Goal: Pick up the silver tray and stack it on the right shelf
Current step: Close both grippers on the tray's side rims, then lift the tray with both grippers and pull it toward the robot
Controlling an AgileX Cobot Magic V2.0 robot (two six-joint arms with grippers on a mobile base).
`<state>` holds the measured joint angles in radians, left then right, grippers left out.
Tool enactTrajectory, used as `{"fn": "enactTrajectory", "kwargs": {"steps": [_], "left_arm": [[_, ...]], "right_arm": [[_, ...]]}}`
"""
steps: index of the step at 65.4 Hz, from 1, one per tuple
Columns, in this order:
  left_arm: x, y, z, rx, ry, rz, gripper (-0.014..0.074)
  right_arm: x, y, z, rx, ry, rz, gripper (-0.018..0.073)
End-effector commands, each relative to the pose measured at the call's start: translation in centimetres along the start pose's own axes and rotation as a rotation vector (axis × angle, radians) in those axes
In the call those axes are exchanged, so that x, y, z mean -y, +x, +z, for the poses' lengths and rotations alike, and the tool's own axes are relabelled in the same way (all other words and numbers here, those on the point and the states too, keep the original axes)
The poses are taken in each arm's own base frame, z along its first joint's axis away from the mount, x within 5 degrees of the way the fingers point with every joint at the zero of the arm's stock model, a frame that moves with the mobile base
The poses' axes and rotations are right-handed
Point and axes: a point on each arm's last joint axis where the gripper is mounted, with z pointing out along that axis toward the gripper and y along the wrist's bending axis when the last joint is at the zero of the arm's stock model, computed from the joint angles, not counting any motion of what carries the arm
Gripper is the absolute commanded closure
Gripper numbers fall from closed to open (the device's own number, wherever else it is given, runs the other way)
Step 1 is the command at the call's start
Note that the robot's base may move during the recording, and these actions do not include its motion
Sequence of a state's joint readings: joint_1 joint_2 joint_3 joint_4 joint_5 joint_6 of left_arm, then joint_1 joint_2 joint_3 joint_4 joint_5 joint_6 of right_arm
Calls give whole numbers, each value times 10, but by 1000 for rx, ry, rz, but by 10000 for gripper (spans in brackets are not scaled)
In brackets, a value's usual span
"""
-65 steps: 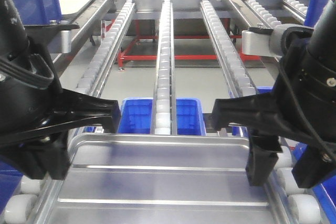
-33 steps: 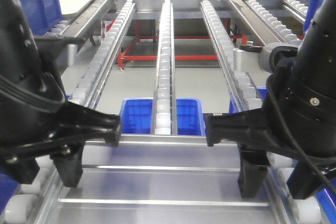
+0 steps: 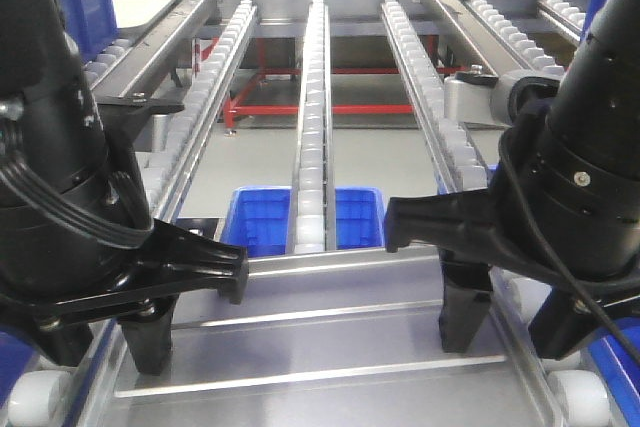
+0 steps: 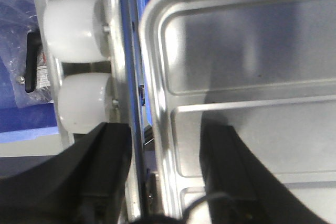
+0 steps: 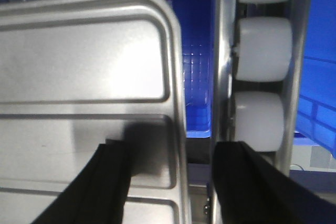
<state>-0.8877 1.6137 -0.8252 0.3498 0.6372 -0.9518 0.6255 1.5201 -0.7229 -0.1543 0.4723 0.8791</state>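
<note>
The tray, shiny pressed metal with rounded corners and a low rim, lies at the near end of the shelf. Its long axis and both ribs run left to right, slanting slightly up to the right in the front view. The left gripper straddles its left rim, black fingers spread clear of the metal. The right gripper straddles the right rim likewise. White plastic rollers flank it, and a blue bin sits below.

Black right pincer (looped cable)
</note>
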Motion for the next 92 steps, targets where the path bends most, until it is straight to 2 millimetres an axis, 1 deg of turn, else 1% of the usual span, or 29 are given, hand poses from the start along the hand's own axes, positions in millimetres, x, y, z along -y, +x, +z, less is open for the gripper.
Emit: {"fn": "enactTrajectory", "kwargs": {"steps": [1,10,20,33,38,42,49,52,62,73,82,92], "left_arm": [[3,-5,-8,35,26,-7,354],[3,-5,-8,35,26,-7,356],[3,-5,-8,36,25,-8,411],[3,-5,-8,34,24,-9,547],[3,-5,-8,33,25,-11,622],[3,-5,-8,33,25,-11,703],[3,-5,-9,35,25,-9,693],[3,-5,-9,35,25,-9,693],[3,-6,-15,37,34,-27,693],[0,-13,-35,69,36,-43,693],[0,-18,-51,107,59,-48,693],[-3,-17,-57,108,57,-56,693]], "right_arm": [[-3,-7,-7,37,-23,-7,106],[-2,-7,-7,35,-20,-7,160],[-2,-7,-7,36,-21,-7,211],[-2,-7,-7,36,-21,-7,238],[-2,-7,-7,36,-21,-7,291],[-2,-7,-7,36,-21,-7,359],[-2,-7,-7,36,-21,-7,466],[-2,-7,-7,35,-20,-7,496],[-3,-7,-7,35,-19,-7,496],[-7,-13,-12,39,-16,-4,496],[-11,-20,-21,34,2,1,496],[-15,-27,-36,56,-11,7,494]]}}
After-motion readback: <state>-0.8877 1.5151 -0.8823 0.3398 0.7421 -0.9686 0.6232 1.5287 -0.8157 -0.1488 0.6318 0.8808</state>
